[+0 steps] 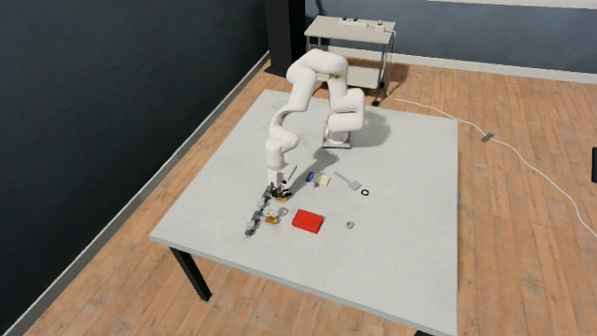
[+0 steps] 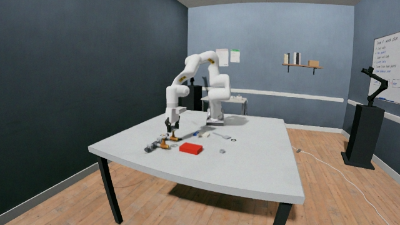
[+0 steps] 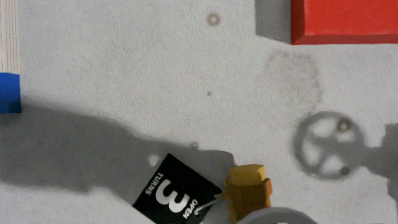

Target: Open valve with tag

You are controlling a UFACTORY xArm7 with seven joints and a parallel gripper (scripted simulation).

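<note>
A grey pipe (image 1: 259, 210) lies on the table with two brass valves. The far valve (image 1: 281, 196) has a black tag (image 3: 172, 195) chained to it; in the wrist view the tag reads "open 3 turns" and lies beside the brass valve body (image 3: 247, 192). The near valve (image 1: 270, 217) has a pale handwheel. My gripper (image 1: 278, 189) stands directly above the tagged valve, fingers open and holding nothing. It also shows in the exterior view (image 2: 172, 126). The fingers are out of the wrist view. A wheel-shaped shadow (image 3: 327, 145) lies on the table to the right.
A red block (image 1: 308, 220) lies right of the near valve. A blue and white box (image 1: 318, 178), a grey flat tool (image 1: 349, 182), a black ring (image 1: 365, 192) and a small grey ring (image 1: 350, 227) lie further right. The table's left edge is close.
</note>
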